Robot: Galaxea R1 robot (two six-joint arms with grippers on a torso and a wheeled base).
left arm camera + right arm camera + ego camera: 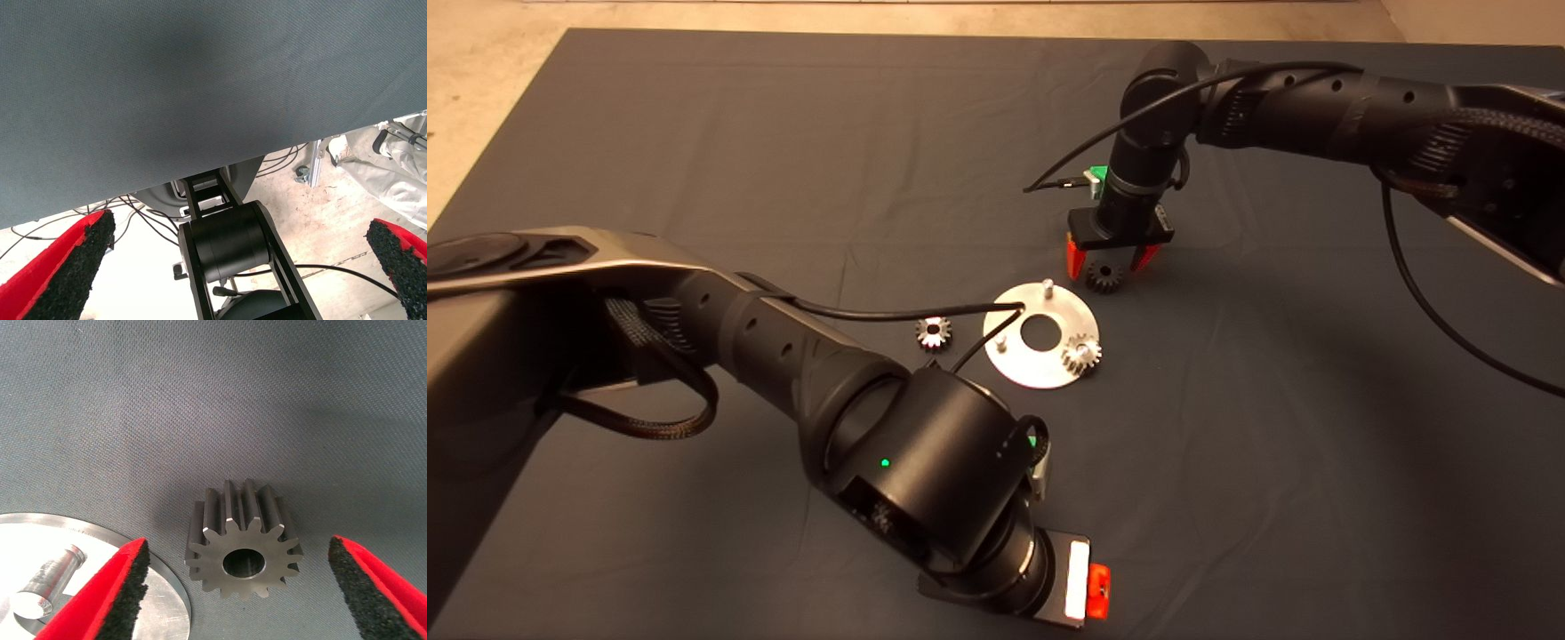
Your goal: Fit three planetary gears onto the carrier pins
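The right gripper is hanging just above the mat, pointing straight down, its red fingers partly open and closing. A loose gear is lying flat on the mat between the fingers, touching neither pad; the right wrist view shows this gear with clear mat on both sides of it, between the two pads. The right arm is reaching in from the right edge of the surface, its forearm running roughly level above the mat and its wrist bending sharply down to the gripper.

Just beside that gear, towards the near edge, the disc is lying flat around the middle of the surface. A bare pin is standing on the disc's far rim, nearest the gripper, and the right wrist view shows the same pin. A second bare pin is standing on the rim's left side. A second gear is sitting on the pin at the right rim. A third gear is lying on the mat just left of the disc.

The left gripper is sitting near the surface's near edge, its arm coming in from the left edge with the wrist folding downward. Its pads are standing wide apart, grasping nothing, and its wrist view is looking past the mat's edge to the floor.
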